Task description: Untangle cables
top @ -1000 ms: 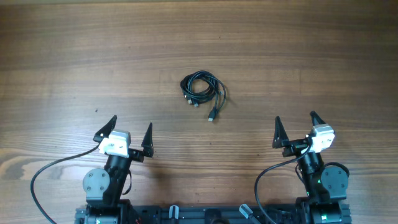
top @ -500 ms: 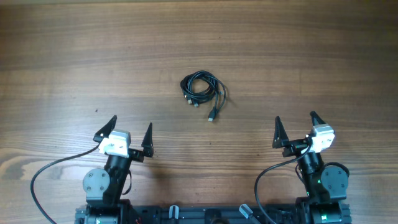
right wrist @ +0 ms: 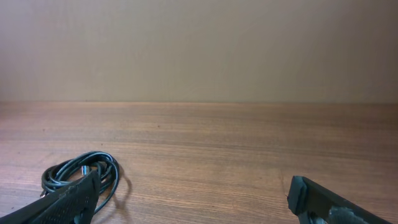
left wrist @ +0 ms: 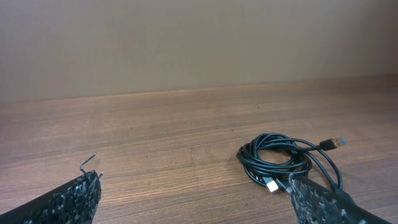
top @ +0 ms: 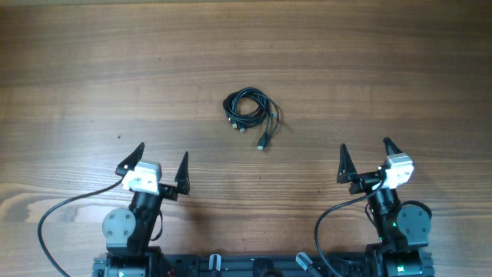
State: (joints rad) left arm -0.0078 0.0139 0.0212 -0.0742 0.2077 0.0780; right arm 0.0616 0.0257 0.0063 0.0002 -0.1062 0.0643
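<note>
The cables (top: 250,113) lie in a small coiled bundle on the wooden table (top: 77,69), slightly above the centre of the overhead frame. Several thin black cords are wound into a rough ring. A few plug ends poke out at its lower left, and one loose tail (top: 267,131) runs down and to the right, ending in a small plug (top: 261,145) just below the coil.

The left gripper (top: 162,150) sits in the lower left of the overhead frame. Its two dark fingers are spread wide with nothing between them, and it is well apart from the bundle. The right gripper (top: 365,144) sits in the lower right, its fingers spread just as wide and holding nothing. The bundle lies between the two, further up the frame than either. A thicker black wire (top: 54,215) curves away from the left arm along the bottom edge (the right arm has a similar one).

In the left wrist view the coil lies at the lower right, partly behind the tip of one finger (left wrist: 320,202). A silvery plug (left wrist: 272,185) rests at its near edge, and a plug with a blue insert (left wrist: 334,144) points toward the right of the frame. In the right wrist view the coil appears at the lower left, just behind one finger (right wrist: 65,200). A plain beige wall (right wrist: 199,50) fills the upper half.
</note>
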